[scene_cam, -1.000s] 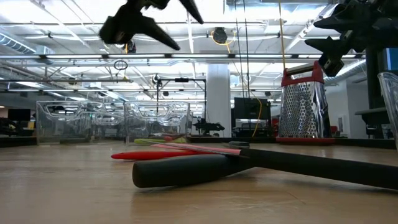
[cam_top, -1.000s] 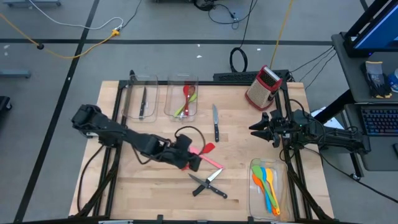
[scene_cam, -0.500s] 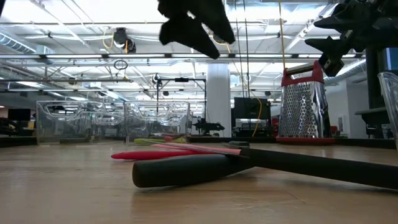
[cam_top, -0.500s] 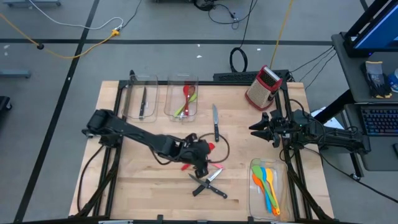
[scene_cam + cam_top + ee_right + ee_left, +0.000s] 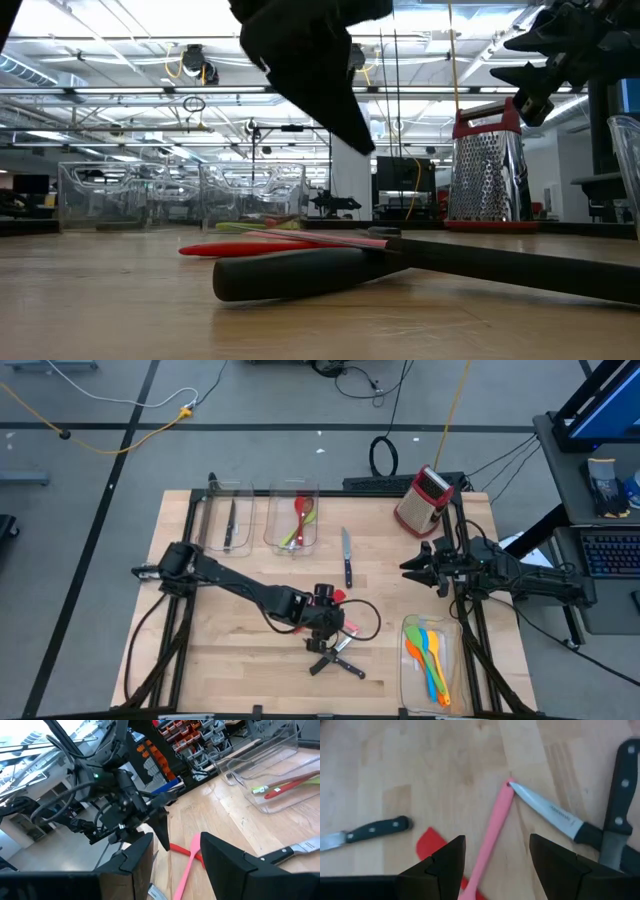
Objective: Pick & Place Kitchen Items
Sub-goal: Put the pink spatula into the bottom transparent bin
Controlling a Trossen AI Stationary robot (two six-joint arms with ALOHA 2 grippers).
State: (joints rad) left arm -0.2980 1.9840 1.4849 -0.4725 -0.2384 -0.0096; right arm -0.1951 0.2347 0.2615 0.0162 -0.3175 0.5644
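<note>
Left gripper [image 5: 496,865] has swung in over the pink spatula [image 5: 492,825], jaws spread and empty, so pickup looks next; right gripper [image 5: 412,568] waits, spread.

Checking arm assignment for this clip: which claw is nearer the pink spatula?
Left. The left claw hangs open right above the pink spatula; the right claw waits near the table's right edge, well away from it.
</note>
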